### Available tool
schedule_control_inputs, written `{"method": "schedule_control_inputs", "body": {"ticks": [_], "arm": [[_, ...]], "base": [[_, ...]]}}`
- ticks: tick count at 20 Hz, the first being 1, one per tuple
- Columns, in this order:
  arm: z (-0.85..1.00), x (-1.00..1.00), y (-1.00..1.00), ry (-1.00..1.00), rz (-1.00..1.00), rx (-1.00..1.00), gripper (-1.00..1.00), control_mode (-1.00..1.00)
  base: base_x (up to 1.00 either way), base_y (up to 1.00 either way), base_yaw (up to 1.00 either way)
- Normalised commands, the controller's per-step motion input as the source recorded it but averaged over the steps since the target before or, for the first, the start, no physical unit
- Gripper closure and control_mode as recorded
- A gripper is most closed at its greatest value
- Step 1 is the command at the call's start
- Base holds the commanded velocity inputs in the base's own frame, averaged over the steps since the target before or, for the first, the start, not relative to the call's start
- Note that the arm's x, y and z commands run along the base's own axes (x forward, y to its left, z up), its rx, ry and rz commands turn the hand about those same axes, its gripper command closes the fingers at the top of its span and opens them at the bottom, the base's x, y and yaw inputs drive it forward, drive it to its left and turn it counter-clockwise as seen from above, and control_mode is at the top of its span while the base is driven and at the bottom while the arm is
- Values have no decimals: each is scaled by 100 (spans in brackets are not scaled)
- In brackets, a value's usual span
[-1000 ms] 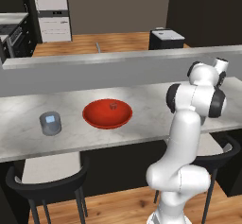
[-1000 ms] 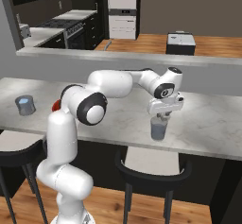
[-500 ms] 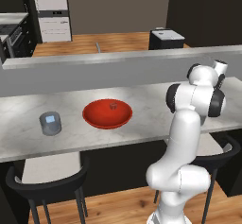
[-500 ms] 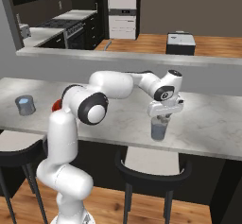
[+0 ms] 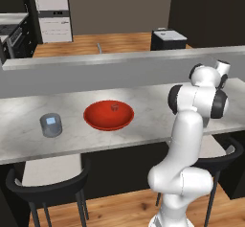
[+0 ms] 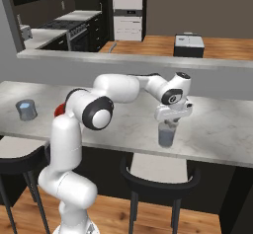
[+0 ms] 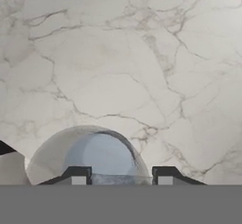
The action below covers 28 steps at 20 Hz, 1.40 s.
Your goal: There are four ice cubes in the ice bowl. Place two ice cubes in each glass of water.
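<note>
My gripper (image 6: 168, 123) hangs just above the right glass of water (image 6: 166, 136), a grey tumbler near the counter's front edge. In the hand view, the glass (image 7: 99, 154) lies right under the fingertips, and a pale ice cube (image 7: 121, 179) sits pinched between them. The gripper (image 7: 121, 178) is shut on that cube. The red ice bowl (image 5: 108, 115) rests mid-counter with a small ice cube (image 5: 114, 107) in it. The other glass of water (image 5: 50, 124) stands left of the bowl. Behind the arm, a sliver of the bowl (image 6: 59, 109) shows beside the left glass (image 6: 26, 109).
A raised grey ledge (image 5: 119, 61) runs along the back of the marble counter (image 6: 217, 129). Dark stools (image 6: 160, 171) stand under the front edge. A black box (image 6: 189, 45) sits on the far wooden floor.
</note>
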Motion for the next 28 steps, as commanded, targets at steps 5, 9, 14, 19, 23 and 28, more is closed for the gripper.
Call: {"method": "schedule_control_inputs", "body": {"ticks": [5, 9, 14, 19, 23, 28], "arm": [[0, 0, 15, 0, 0, 0, 100, -100], [0, -3, 8, 0, 0, 0, 100, -100], [0, -2, 1, 0, 0, 0, 100, -100], [0, 0, -9, 0, 0, 0, 100, -100], [0, -8, -7, 0, 0, 0, 100, -100], [0, -24, 0, 0, 0, 0, 100, -100]], "base": [[0, 0, 0], [0, 0, 0], [0, 0, 0], [0, 0, 0], [0, 0, 0], [0, 0, 0]]}}
